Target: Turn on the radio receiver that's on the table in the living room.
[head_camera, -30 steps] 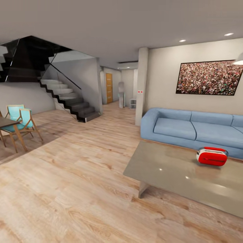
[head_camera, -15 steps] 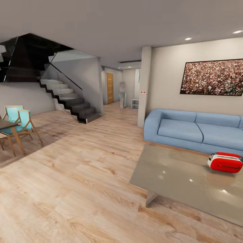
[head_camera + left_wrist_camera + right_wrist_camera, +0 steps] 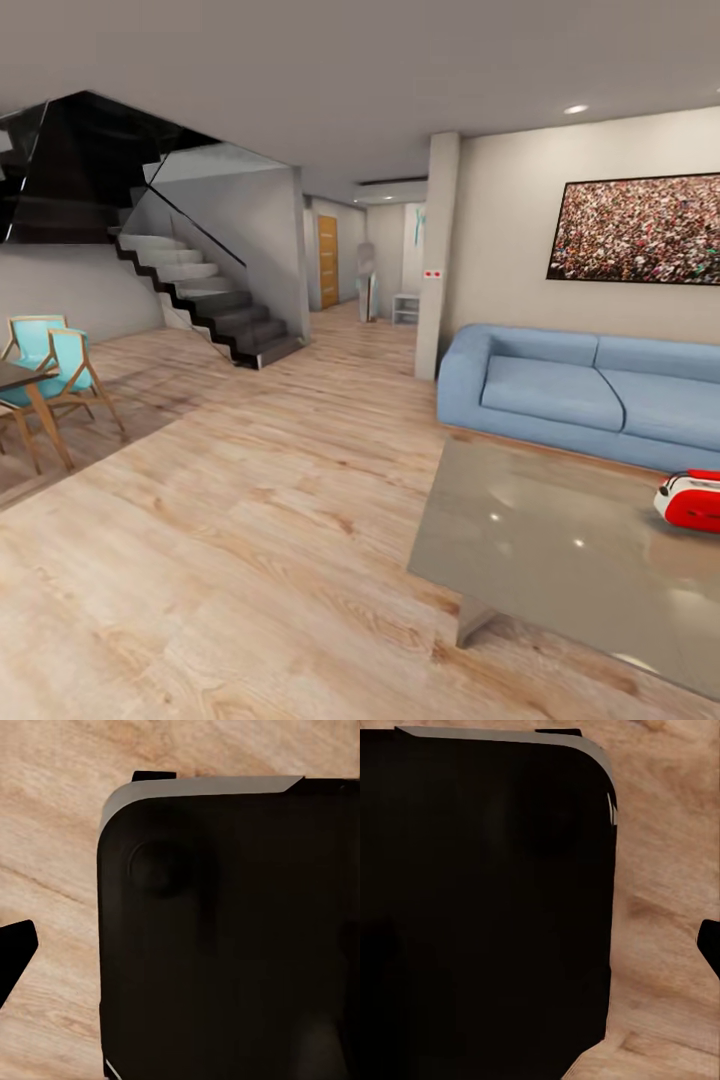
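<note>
Both wrist cameras looked down past the robot's dark base (image 3: 225, 945) to the plank floor (image 3: 200, 560); whether either claw was open or closed could not be told. Ahead, the low grey worktop (image 3: 540, 540) carried the red radio (image 3: 692, 500), cut off at the head view's right edge, well out of reach. Behind it stood the blue sofa (image 3: 560, 390); farther off, a staircase (image 3: 210, 300). By all signs the approach was unfinished, and the radio had not yet been switched on.
</note>
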{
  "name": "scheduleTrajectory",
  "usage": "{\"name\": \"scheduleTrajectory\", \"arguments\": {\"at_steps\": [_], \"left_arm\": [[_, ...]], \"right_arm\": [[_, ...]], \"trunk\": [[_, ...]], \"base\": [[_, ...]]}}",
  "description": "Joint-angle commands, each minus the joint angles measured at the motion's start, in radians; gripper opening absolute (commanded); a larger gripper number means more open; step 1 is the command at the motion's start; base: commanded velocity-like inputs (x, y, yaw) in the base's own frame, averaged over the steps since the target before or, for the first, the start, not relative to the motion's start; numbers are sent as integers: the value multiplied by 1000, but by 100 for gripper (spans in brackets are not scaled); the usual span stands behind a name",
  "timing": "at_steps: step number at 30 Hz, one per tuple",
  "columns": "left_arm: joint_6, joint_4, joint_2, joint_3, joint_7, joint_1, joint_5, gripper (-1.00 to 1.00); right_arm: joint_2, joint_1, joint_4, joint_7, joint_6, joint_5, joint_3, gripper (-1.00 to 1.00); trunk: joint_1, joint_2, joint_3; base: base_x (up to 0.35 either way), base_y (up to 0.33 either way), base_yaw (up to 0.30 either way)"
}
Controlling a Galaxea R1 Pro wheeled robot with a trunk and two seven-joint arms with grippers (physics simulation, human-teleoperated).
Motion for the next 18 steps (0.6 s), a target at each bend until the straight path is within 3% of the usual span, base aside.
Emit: {"name": "scheduleTrajectory", "arguments": {"at_steps": [1,18], "left_arm": [[0,0,0,0,0,0,0,100],[12,0,-1,-1,4,0,3,100]], "right_arm": [[0,0,0,0,0,0,0,100],[-1,0,0,0,0,0,0,100]], "trunk": [[0,0,0],[0,0,0]], "base": [[296,187,0],[311,140,0]]}}
